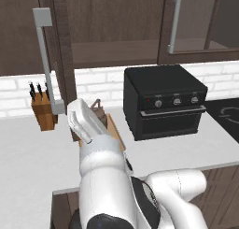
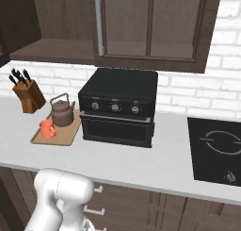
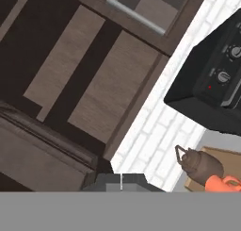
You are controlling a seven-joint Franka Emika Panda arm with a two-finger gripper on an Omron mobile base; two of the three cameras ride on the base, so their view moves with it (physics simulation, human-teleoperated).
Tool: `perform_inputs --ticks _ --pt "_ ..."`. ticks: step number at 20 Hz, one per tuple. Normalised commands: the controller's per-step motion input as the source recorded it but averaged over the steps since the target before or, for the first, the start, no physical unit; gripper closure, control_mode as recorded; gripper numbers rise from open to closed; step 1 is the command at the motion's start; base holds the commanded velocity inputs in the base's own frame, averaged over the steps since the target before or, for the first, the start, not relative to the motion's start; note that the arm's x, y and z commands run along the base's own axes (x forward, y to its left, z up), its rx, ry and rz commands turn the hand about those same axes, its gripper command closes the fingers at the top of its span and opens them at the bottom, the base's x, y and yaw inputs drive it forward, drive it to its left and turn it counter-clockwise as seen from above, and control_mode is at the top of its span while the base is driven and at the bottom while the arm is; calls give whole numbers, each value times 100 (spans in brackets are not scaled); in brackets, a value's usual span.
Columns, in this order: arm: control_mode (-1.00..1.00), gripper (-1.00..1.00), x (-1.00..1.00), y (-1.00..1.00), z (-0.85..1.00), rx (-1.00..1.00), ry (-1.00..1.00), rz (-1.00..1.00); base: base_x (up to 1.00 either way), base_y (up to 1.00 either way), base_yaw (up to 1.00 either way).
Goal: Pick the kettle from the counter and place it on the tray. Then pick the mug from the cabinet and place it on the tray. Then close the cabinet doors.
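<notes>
Kettle (image 2: 62,111) and mug (image 2: 47,128): both sit on the tray (image 2: 66,135), on the worktop (image 2: 141,164) left of the black oven (image 2: 120,107).
Doors: the left cabinet door (image 1: 56,46) stands open above your hand; its bar handle (image 1: 46,60) runs vertical.
Jaws: shut, holding nothing.
Arm: raised to the left of the tray, wrist rolled towards the cabinet.

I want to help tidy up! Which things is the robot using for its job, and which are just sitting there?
For the job:
- kettle, on the tray
- mug, on the tray too
- cabinet door, open
- cabinet shelf

Just sitting there:
- knife block
- black oven
- stove top
</notes>
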Motion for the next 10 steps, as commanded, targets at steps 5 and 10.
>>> perform_inputs --ticks 5,10 --pt "-100 100 -2 65 -32 0 -1 -9 0 0 0" --pt "-100 100 0 61 -17 0 -4 -13 0 0 0"
